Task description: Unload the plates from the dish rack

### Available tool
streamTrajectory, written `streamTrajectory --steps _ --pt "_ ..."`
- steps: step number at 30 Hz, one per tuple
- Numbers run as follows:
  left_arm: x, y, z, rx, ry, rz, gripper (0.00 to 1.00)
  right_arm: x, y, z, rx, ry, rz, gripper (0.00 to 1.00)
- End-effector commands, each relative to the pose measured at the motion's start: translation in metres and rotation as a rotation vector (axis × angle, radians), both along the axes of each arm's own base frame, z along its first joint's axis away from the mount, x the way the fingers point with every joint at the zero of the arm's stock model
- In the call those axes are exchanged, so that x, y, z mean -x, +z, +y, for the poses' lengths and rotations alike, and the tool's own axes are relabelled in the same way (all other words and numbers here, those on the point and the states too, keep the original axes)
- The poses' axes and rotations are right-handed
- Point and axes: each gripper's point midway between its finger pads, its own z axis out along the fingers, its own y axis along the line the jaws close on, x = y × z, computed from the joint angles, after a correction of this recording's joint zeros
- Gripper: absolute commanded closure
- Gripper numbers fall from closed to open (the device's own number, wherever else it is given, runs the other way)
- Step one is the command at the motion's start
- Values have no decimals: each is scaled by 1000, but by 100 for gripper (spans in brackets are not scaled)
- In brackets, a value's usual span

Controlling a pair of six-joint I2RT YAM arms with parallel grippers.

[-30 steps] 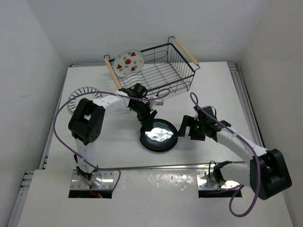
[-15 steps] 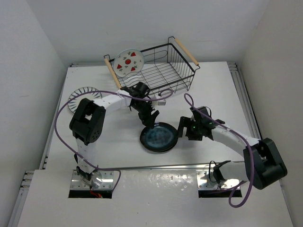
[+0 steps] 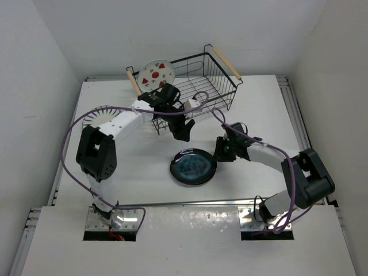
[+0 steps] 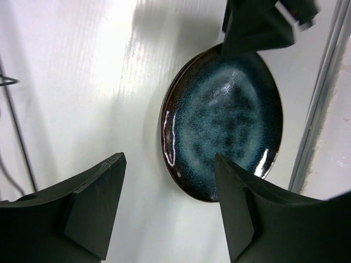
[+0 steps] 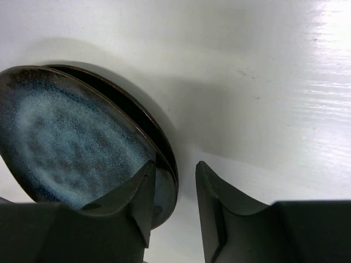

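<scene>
Your right gripper (image 5: 174,164) straddles the rim of the dark blue plate (image 5: 71,137), which lies on another dark plate in front of the dish rack (image 3: 213,86); its jaws stand close about that rim, but you cannot tell whether they pinch it. Your left gripper (image 4: 169,159) hangs above the plate, spread wide and empty. With this set-down seemingly near done, your next move is probably to the fruit-patterned plate (image 3: 156,75) standing at the rack's left end, pinching its upper edge squarely.
</scene>
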Motion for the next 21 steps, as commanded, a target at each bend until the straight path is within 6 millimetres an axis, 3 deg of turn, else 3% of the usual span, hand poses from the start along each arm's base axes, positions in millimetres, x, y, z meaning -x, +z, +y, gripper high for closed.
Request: streamTrajectory --steps 1,5,10,16,18,19,20,21 --pt "-5 59 8 79 48 -82 28 -2 -3 3 -14 -14 -32 66" --pt "-23 84 26 127 160 -96 28 4 -4 4 -32 -26 -43 79" --pt "-50 114 46 158 274 -190 28 12 2 5 -33 -12 -45 86" --pt "-84 132 73 182 404 -259 27 24 4 3 -33 -26 -47 86" --pt "-96 137 81 194 442 -282 27 26 6 3 -34 -24 -48 82" --pt "-99 138 85 194 456 -289 27 26 8 3 -30 -19 -53 74" --pt "-106 143 90 198 476 -308 27 24 10 3 -30 -20 -57 56" --pt "-110 146 93 199 491 -316 27 25 12 3 -22 -11 -58 48"
